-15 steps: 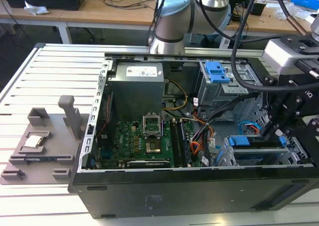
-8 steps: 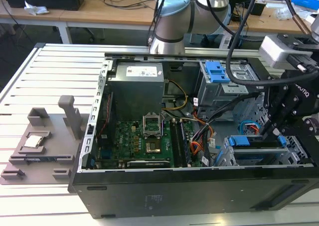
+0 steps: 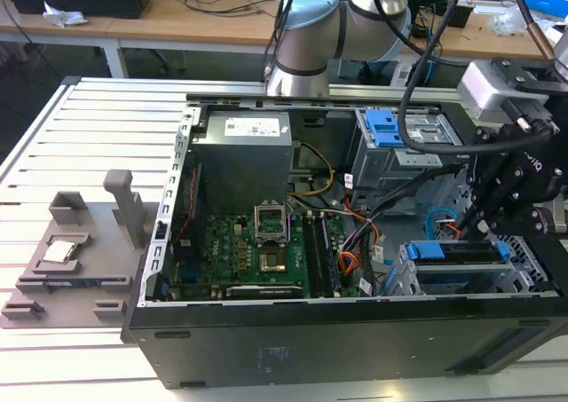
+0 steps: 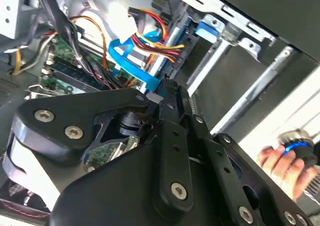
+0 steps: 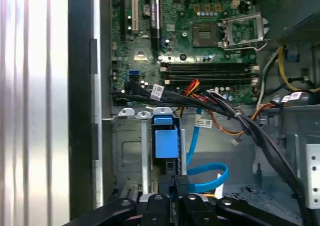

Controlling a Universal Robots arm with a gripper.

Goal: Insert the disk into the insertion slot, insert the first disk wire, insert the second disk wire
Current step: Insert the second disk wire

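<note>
The disk [image 3: 457,253] sits in the insertion slot [image 3: 417,282] at the open computer case's front corner, its blue carrier edge facing up. The gripper [image 3: 463,229] hangs just above the disk's rear edge, fingers [image 5: 181,183] pressed together, apparently pinching something small beside the blue cable [image 5: 207,178], probably to seat a connector. A hand [image 4: 285,161] waits outside the case.

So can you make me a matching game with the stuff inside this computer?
Things:
1. disk
2. motherboard
3. gripper
4. curly cable

Descriptions:
A. green, flat in the case
B. black, just above the disk
C. blue-framed, sitting in the insertion slot
D. light blue, looping beside the cage

Pairs: 1-C, 2-A, 3-B, 4-D
</note>
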